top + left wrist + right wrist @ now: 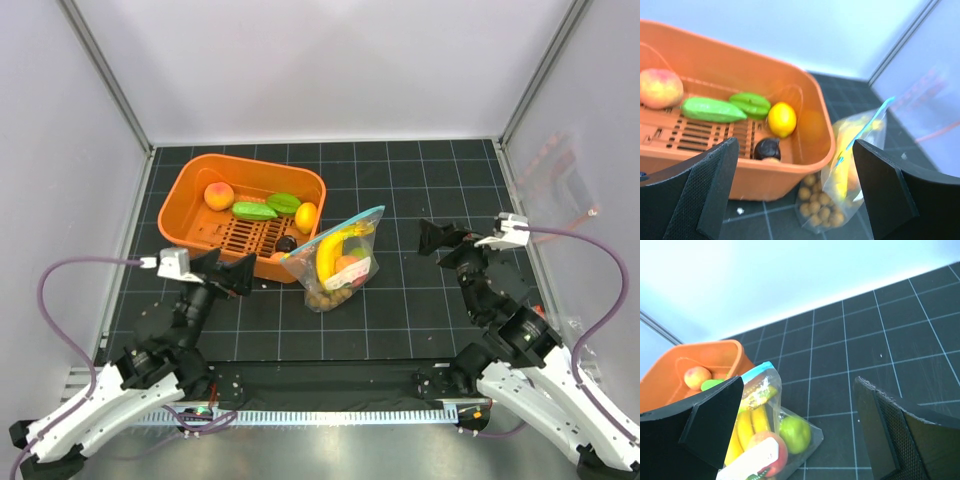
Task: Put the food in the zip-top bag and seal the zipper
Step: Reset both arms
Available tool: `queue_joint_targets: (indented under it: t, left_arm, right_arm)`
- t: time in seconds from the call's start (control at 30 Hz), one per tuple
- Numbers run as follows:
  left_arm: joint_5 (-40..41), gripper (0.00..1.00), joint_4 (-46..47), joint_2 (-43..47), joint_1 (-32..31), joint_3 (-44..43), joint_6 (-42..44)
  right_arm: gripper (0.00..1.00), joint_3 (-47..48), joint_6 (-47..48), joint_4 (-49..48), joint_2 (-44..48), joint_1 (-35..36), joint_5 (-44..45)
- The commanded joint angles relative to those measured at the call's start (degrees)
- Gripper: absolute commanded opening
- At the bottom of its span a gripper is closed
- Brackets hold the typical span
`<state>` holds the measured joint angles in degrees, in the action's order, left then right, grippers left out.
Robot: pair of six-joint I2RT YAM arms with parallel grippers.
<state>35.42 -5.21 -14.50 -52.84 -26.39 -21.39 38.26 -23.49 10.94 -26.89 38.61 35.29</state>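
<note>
**Both grippers empty; bag part-filled beside the basket**

The left gripper (228, 272) and right gripper (445, 240) hover with jaws spread wide, holding nothing. The zip-top bag (345, 268) sits just beside the orange basket (250, 160) on the desk (420, 310), teal zipper (347, 224) uppermost and a banana (328, 255) inside. The lemon (306, 216), near the bag, looks the likeliest next pick: come down from above, jaws astride it, clear of the basket wall.
</note>
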Motion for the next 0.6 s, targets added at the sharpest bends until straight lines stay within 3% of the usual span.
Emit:
queue_joint_targets:
  t: [0.0,0.2,0.57]
  left_arm:
    - [1.23,1.0,10.91,6.92,0.1,3.18,2.75]
    - [1.32,1.0,11.72,9.93,0.1,4.33,3.11]
    - [0.88,1.0,10.93,6.07,0.1,2.75,3.28]
  right_arm:
    - [1.0,-0.55,-0.07,-4.52,2.37,-0.11,0.92]
    - [1.0,-0.64,-0.42,-4.7,1.76,-0.11,1.36]
    - [0.99,-1.08,-0.51,-4.43,2.02,-0.11,1.71]
